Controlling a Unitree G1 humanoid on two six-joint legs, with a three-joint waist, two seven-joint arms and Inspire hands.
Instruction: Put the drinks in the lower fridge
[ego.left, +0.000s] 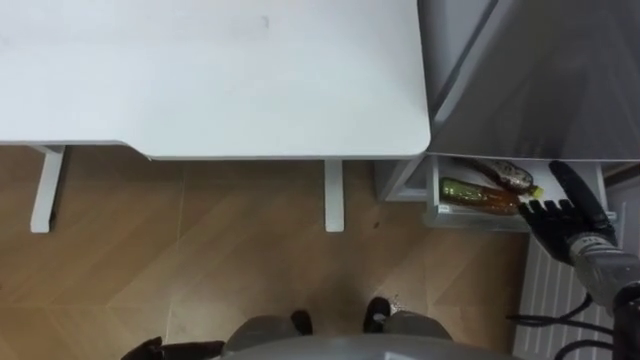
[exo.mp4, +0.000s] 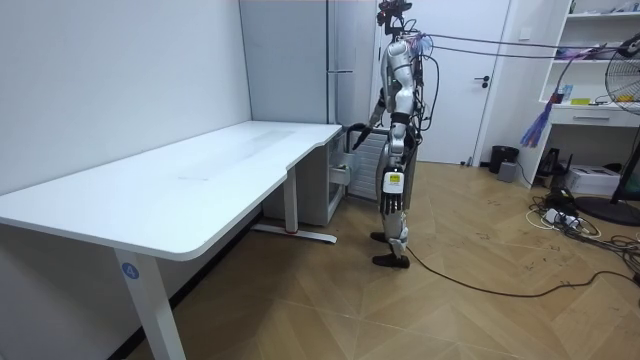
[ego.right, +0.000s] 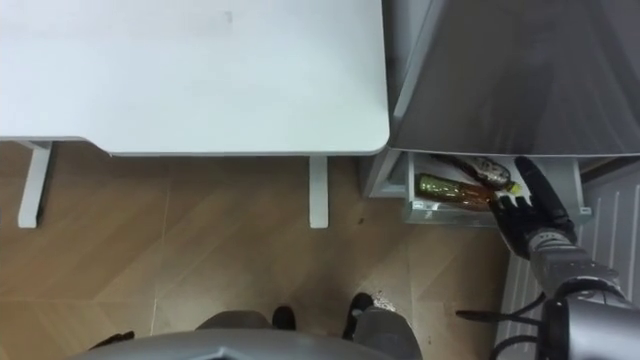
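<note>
The lower fridge drawer stands pulled out under the grey fridge, to my right past the desk's end. Two drink bottles lie in it: an amber one with a green label and a darker one behind it. My right hand hovers over the drawer's right part, fingers straight, by the bottles' cap ends, with nothing held. My left hand hangs low at my side. In the room view I stand upright to the right of the desk's far end, by the fridge.
A white desk spans the area in front of me, with white legs on the wooden floor. A white ribbed panel stands below my right hand. Cables and a fan lie at the room view's right.
</note>
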